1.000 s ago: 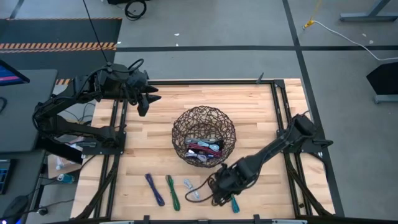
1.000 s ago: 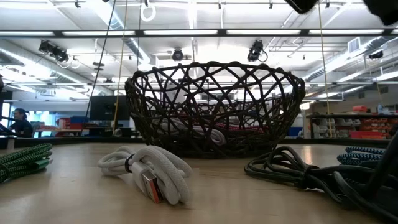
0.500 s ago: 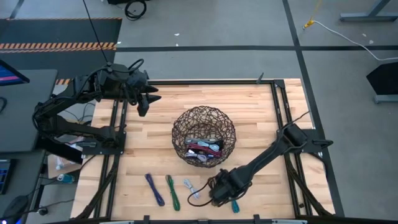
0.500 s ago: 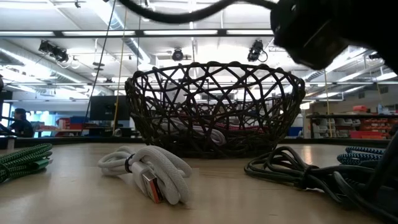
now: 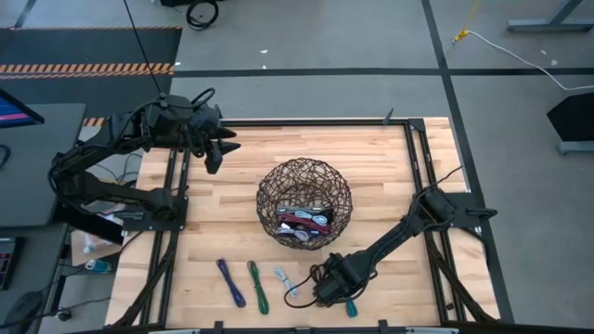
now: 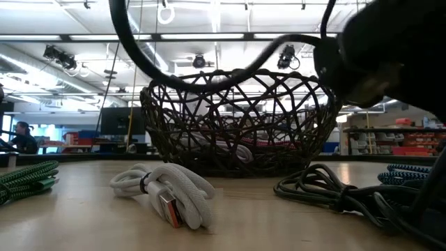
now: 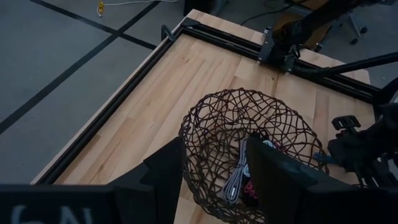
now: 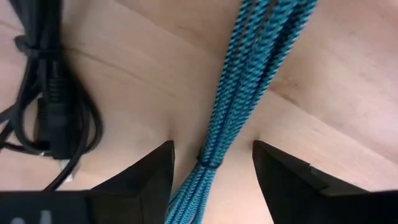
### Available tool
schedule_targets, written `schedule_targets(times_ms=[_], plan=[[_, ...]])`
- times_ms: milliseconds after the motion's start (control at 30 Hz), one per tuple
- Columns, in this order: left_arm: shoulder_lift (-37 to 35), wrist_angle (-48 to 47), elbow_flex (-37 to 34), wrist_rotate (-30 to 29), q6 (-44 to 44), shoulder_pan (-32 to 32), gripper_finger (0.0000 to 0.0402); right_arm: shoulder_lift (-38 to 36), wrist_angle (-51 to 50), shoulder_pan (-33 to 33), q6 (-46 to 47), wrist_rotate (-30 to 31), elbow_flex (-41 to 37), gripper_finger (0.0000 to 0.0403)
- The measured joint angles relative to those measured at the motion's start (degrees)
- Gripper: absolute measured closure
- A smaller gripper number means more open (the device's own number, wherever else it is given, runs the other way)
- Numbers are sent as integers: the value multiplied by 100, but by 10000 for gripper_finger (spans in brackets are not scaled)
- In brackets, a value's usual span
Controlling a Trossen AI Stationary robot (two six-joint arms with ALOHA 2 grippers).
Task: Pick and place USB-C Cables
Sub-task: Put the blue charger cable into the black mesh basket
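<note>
Basket (image 5: 304,216) of dark woven wire stood near the middle of the worktop (image 5: 371,158), open at the top. Inside it lay several folded cable bundles (image 5: 306,223), among them a magenta one, a silvery one and a dark one; the left wrist view showed the same heap (image 7: 245,177) through the wire. Outside the basket, along the worktop's near edge, lay a purple cable (image 5: 230,281), a green cable (image 5: 257,285), a pale cable (image 6: 167,192), a black cable (image 8: 53,93) and a teal cable (image 8: 249,81). The right hand (image 8: 211,165) was down at the near edge, its fingers apart on either side of the teal cable, with the worktop showing between each finger and the bundle. The left hand (image 7: 214,171) hung above the far left part of the worktop, well apart from the basket, fingers apart and holding nothing.
</note>
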Motion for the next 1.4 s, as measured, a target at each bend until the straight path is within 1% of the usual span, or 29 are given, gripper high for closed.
schedule_targets(times_ms=[67, 133, 200, 300, 333, 467, 567, 633, 733, 833, 933, 967, 1033, 1100, 1300, 1367, 1400], plan=[[-2, 0, 0, -1, -2, 0, 221, -3, 49, 0, -2, -67, -62, 195], [-2, 2, 0, -1, -6, 0, 221, -11, 69, -6, -6, -123, -102, 226], [-2, 2, 0, 3, -15, 0, 221, -11, 56, -4, -119, -166, -105, 273], [-1, 5, 0, 1, -16, 0, 221, -9, 39, -2, -467, -326, -96, 362], [-2, 7, 0, 1, -17, 0, 221, -9, 54, -2, -601, -373, -91, 374], [-2, 13, 0, 1, -17, 0, 221, -129, 96, -36, -1087, -659, -91, 374], [-2, 13, 0, 1, -19, 0, 221, -567, -139, -112, -1538, -704, -75, 374], [-2, 13, 0, 3, -22, 0, 221, -920, -418, -224, -1847, -598, 28, 374], [-2, 13, 0, 3, -22, 0, 221, -1523, -875, -425, -2182, -119, 247, 374], [-2, 13, 0, 1, -24, 0, 221, -2179, -857, -641, -2597, 646, 531, 374], [-2, 13, 0, 3, -24, 0, 221, -2673, -866, -986, -3219, 1432, 769, 374], [-2, 13, 0, 3, -24, 0, 221, -2801, -864, -1146, -3505, 1583, 832, 374], [0, 13, 0, 3, -24, 0, 221, -2991, -864, -1549, -4220, 1666, 950, 374], [-2, 13, 0, 3, -24, 0, 221, -3061, -831, -1993, -5062, 1457, 1037, 374], [-2, 11, 0, 3, -26, 0, 221, -2710, -745, -3295, -7486, -223, 1163, 374], [-2, 9, 0, 1, -24, 0, 221, -2527, -874, -3630, -8084, -635, 1165, 374], [-2, 9, 0, 3, -24, 0, 221, -2437, -990, -3761, -8353, -741, 1165, 374]])
